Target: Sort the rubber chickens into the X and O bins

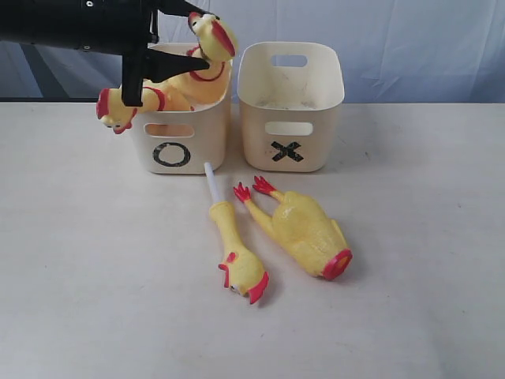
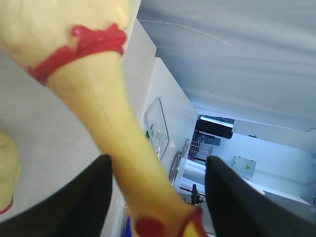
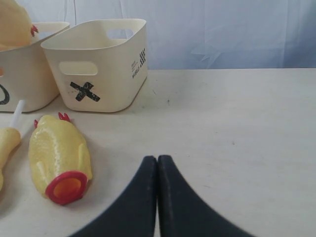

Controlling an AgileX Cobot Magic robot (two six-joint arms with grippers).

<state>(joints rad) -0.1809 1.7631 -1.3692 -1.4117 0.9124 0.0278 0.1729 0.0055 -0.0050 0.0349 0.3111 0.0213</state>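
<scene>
Two whole rubber chickens sit in the O bin (image 1: 177, 138). One hangs its head (image 1: 117, 106) over the bin's left rim. The other's neck (image 2: 98, 94) passes between the fingers of my open left gripper (image 2: 158, 168), with a gap on one side; its head (image 1: 215, 35) sticks up above the bin, where that gripper (image 1: 197, 38) straddles it. The X bin (image 1: 290, 106) stands to the right. In front of the bins lie the headless body (image 1: 308, 233) and the head-and-neck piece on a white stick (image 1: 237, 253). My right gripper (image 3: 157, 160) is shut over bare table beside the headless body (image 3: 57, 153).
The bins stand side by side at the back of a pale table (image 1: 410, 260). A blue-grey cloth backdrop (image 1: 418, 47) hangs behind them. The left arm (image 1: 71, 24) reaches in from the upper left, above the O bin.
</scene>
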